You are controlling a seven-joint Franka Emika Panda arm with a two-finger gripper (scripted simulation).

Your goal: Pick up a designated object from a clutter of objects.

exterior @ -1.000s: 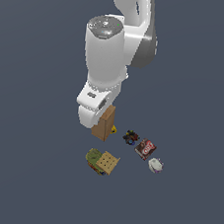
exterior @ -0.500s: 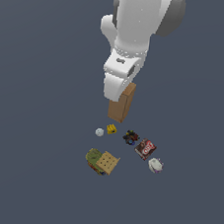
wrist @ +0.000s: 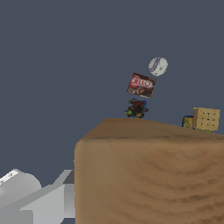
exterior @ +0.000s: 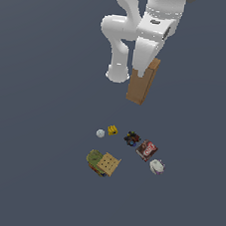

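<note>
— How does the long tan-brown wooden block [exterior: 143,81] look?
— Plain, elongated, slightly tilted, high above the small cluttered items [exterior: 125,150].
— And the white gripper [exterior: 141,68]?
— It grasps the block's upper end; the block hangs below it.

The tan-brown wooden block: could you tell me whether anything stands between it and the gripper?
Nothing visible does. The gripper already holds the tan-brown wooden block aloft, well above the clutter of small items on the floor.
</note>
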